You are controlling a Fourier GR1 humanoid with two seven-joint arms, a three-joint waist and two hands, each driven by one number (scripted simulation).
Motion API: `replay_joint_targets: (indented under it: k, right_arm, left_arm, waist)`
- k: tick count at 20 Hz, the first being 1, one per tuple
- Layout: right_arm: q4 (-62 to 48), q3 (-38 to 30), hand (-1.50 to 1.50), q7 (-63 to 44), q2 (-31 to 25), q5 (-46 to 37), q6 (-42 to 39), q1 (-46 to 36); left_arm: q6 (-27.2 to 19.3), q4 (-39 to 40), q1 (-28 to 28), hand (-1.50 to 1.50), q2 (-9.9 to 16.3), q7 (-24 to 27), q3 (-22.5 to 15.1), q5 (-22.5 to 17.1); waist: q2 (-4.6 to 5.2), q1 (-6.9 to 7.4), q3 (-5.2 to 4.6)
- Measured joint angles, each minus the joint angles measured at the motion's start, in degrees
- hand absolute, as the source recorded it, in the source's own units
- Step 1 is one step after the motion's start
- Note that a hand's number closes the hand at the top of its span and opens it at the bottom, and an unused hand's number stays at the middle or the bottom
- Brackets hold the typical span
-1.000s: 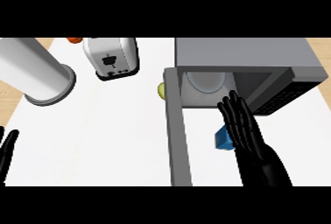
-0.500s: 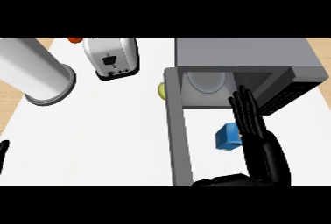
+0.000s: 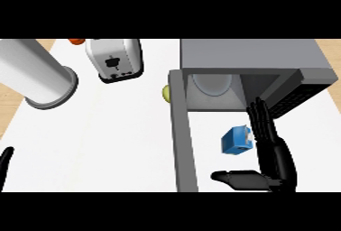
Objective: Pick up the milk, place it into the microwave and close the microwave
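The milk (image 3: 236, 140) is a small blue carton with a white top, on the counter just in front of the microwave's opening. The grey microwave (image 3: 253, 54) stands at the upper right, and its door (image 3: 182, 135) is swung open towards me, left of the carton. A white plate (image 3: 213, 83) shows inside. My right hand (image 3: 274, 151) is open beside the carton's right side, fingers straight and pointing at the opening, thumb spread out to the left below the carton. Whether the fingers touch the carton I cannot tell. My left hand (image 3: 5, 166) shows as a thin sliver at the lower left edge.
A white toaster (image 3: 113, 58) stands at the back centre, with an orange object (image 3: 76, 41) behind it. A large white cylinder (image 3: 33, 74) stands at the back left. A yellow-green item (image 3: 166, 92) peeks out behind the door's hinge side.
My right hand has shifted off the carton to its right side and its thumb has come into view. More of the carton shows. My left hand has sunk closer to the edge.
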State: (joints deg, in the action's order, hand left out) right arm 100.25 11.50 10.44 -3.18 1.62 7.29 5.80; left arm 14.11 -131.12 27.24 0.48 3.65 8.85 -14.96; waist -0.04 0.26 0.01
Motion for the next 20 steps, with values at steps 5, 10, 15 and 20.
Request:
replay_joint_targets:
  k: [5, 10, 15, 20]
  right_arm:
    - [-6.47, -4.15, -1.50, 6.52, -1.95, 2.31, -3.82, 0.87]
    - [-10.44, -5.81, -1.50, 9.87, -2.70, 2.64, -6.60, 1.12]
    - [-13.66, -5.96, -1.50, 14.00, -2.86, 1.03, -8.04, 1.07]
    - [-21.65, -7.69, -1.50, 19.23, -2.51, 0.14, -9.14, -2.51]
  left_arm:
    - [0.85, -1.47, 1.67, -1.50, -0.12, 0.09, 0.91, -0.97]
    - [1.32, -2.24, 2.23, -1.50, -0.34, -0.43, 1.08, -1.32]
    - [2.29, -2.34, 3.08, -1.50, -0.25, 0.13, 1.54, -2.16]
    - [2.48, -1.77, 3.01, -1.50, 0.06, 0.34, 1.95, -2.95]
  waist:
    - [-0.01, 0.03, 0.01]
    - [-0.01, 0.00, 0.00]
    - [-0.02, 0.01, -0.01]
    - [0.00, 0.09, 0.00]
